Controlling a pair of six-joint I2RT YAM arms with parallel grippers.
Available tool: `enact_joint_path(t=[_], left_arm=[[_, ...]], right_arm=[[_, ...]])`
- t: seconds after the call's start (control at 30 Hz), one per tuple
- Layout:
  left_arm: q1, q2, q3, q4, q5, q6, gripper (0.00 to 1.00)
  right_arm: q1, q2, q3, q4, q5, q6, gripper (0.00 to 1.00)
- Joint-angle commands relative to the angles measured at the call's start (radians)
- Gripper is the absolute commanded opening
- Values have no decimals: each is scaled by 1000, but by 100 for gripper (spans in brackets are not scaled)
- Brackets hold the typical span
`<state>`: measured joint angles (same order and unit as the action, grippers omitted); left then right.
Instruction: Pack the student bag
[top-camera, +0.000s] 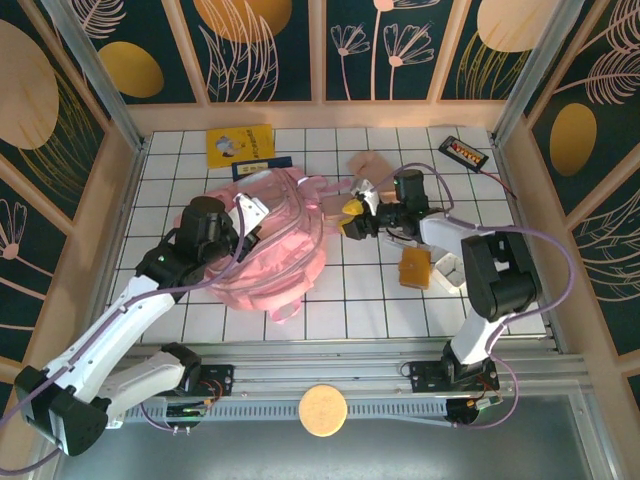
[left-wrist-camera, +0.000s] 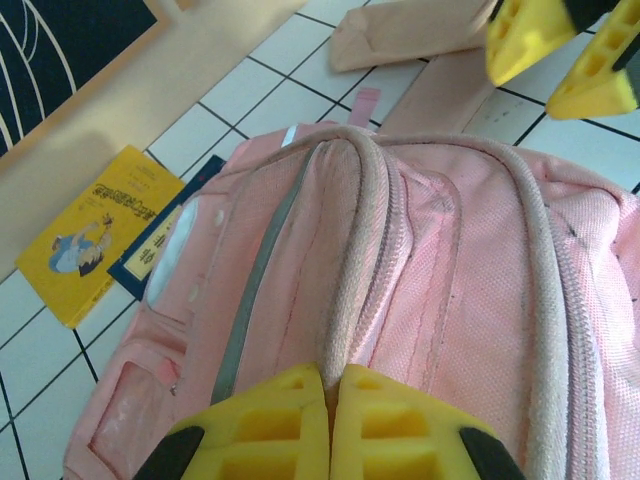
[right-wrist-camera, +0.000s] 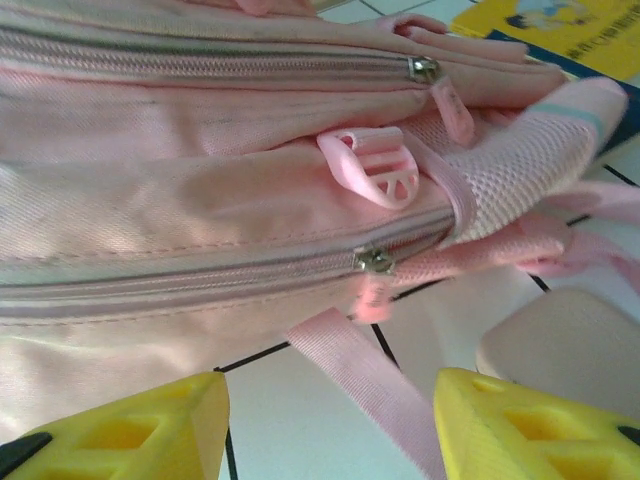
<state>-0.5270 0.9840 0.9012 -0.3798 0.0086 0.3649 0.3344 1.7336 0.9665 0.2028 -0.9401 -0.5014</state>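
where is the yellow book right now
In the top view the yellow book lies at the table's far edge, left of centre, just beyond the student bag.

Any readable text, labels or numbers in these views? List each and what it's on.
Yellow book: red title characters, too blurred to read.
Dark blue book beside it: pale characters, too blurred.
Black flat item at far right: red-yellow label, too small.
Student bag: no lettering visible.

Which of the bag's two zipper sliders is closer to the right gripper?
The lower slider, beside the dangling strap; the upper slider sits farther up the student bag.
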Motion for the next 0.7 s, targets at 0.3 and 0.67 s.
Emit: enact_joint_path(t=[0.3, 0.67], left_arm=[[25, -54, 102, 34, 64, 57, 0], [37, -76, 102, 25, 44, 62, 0]], right_arm=[[76, 172, 148, -17, -107, -186, 57], [81, 239, 199, -89, -106, -227, 56]])
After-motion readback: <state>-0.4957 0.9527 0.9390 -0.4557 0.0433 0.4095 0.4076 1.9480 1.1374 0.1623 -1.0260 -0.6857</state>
